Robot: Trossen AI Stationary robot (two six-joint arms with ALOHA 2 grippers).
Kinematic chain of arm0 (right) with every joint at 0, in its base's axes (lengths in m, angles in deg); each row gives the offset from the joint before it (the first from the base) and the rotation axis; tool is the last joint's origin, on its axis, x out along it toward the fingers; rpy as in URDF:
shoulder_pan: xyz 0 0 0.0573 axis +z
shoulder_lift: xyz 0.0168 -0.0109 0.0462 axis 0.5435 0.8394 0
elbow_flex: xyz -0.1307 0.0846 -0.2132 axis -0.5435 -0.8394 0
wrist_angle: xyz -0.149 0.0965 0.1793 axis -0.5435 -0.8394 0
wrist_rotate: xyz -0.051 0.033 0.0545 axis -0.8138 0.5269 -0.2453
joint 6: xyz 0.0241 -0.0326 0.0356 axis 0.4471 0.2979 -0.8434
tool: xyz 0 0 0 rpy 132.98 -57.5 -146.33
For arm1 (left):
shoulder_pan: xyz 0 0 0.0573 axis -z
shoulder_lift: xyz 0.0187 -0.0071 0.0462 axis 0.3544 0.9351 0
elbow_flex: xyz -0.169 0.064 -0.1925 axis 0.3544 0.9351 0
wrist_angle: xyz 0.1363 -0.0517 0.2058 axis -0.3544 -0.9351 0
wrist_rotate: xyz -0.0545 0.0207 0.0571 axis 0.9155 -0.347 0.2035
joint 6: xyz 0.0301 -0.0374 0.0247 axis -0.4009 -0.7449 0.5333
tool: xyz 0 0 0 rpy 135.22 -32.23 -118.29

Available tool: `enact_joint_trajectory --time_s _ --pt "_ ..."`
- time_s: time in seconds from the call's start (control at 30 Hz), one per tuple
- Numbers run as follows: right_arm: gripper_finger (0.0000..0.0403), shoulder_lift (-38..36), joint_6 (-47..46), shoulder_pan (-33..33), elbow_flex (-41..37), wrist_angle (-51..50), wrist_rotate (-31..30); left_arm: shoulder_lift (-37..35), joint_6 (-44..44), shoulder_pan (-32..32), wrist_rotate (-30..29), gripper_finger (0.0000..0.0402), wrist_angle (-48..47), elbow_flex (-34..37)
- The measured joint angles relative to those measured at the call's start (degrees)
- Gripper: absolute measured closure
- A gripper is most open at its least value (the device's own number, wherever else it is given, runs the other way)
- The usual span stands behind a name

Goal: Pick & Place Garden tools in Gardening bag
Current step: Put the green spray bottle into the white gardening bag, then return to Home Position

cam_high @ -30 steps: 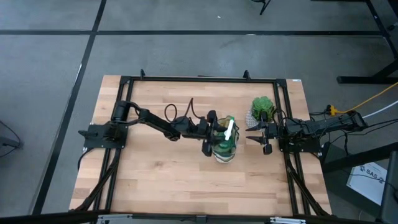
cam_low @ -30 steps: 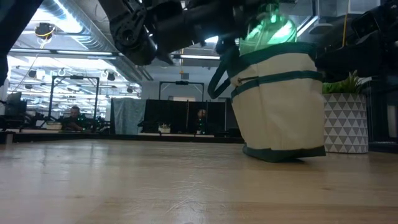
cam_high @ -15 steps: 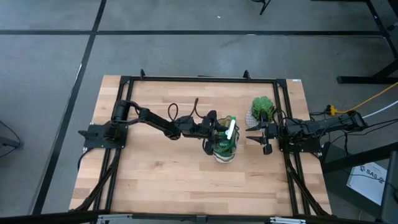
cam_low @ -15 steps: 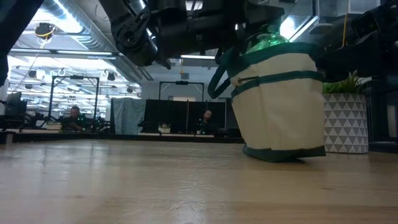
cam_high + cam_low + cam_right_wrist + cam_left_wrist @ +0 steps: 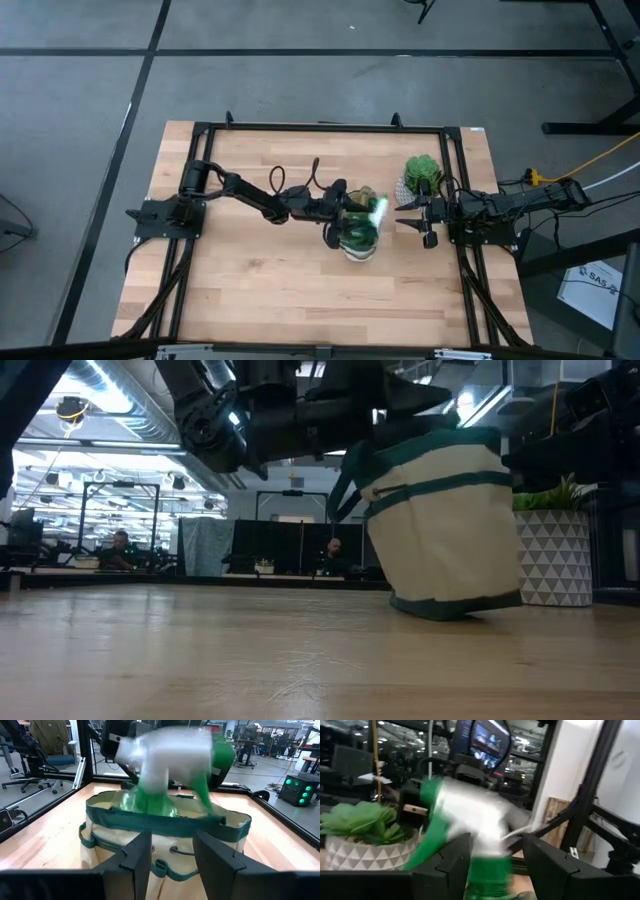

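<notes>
The gardening bag [image 5: 355, 240] [image 5: 445, 520], a beige tote with green trim, stands on its base right of the table's middle. A green spray bottle [image 5: 374, 211] [image 5: 170, 755] with a white head is in its open mouth, body inside, head above the rim, blurred by motion. My left gripper [image 5: 345, 208] [image 5: 495, 865] hangs over the bag's left rim, its fingers apart on either side of the bottle's neck [image 5: 487, 870]. Open and holding nothing, my right gripper [image 5: 412, 222] [image 5: 172, 855] waits to the bag's right, pointing at it. My left gripper comes level from the table's left, one finger on each side of the spray bottle's neck [image 5: 487, 870]. A gap shows beside one finger [image 5: 545, 865]. Because of the blur I cannot tell whether the other finger touches the neck.
A green plant in a white patterned pot [image 5: 422, 172] [image 5: 555, 550] stands just behind and right of the bag, close to my right gripper. Bare wooden tabletop [image 5: 260, 290] lies to the near side and left. A black frame [image 5: 320, 127] borders the table.
The spray bottle has gone down into the bag: its green body stood above the rim in the low view and no longer shows there. Its white head has swung toward the table's right and is blurred.
</notes>
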Motion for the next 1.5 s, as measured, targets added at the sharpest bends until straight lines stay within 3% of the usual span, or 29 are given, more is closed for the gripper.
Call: enact_joint_trajectory --time_s 0.23,0.43,0.53,0.63,0.77,0.9,1.07,1.27,1.5 --pt "0.0256 0.01 0.02 -0.01 0.0 0.0 0.0 -0.02 0.81 -0.06 5.05 0.0195 0.5 0.0" --pt "0.0256 0.0 0.02 -0.01 0.0 0.0 0.0 -2.6 3.27 -1.05 14.84 0.0181 -0.21 0.02" --pt "0.0256 -0.01 0.01 0.0 0.0 0.0 0.0 -6.71 3.07 -1.79 18.71 0.0181 -6.94 0.02" --pt "0.0256 -0.01 0.01 0.0 0.0 0.0 0.0 -13.01 6.57 -2.56 19.57 0.0185 -20.24 0.02" --pt "0.0256 0.0 0.0 -0.01 0.0 0.0 0.0 -21.57 16.21 -2.09 13.32 0.0192 -35.9 0.0" --pt "0.0256 -0.01 0.01 -0.01 0.0 0.0 0.0 -28.42 24.28 1.19 3.75 0.0203 -42.97 1.26" --pt "0.0256 0.01 0.01 -0.01 0.0 0.0 0.0 -35.86 28.15 4.78 -5.66 0.0217 -37.62 12.14" --pt "0.0256 -0.01 0.0 -0.02 0.0 0.0 0.0 -45.06 21.87 5.3 -10.62 0.0226 -22.87 31.33" --pt "0.0256 0.01 0.02 0.0 0.0 0.04 0.0 -57.36 15.43 5.27 -15.31 0.0225 -20.26 47.76"
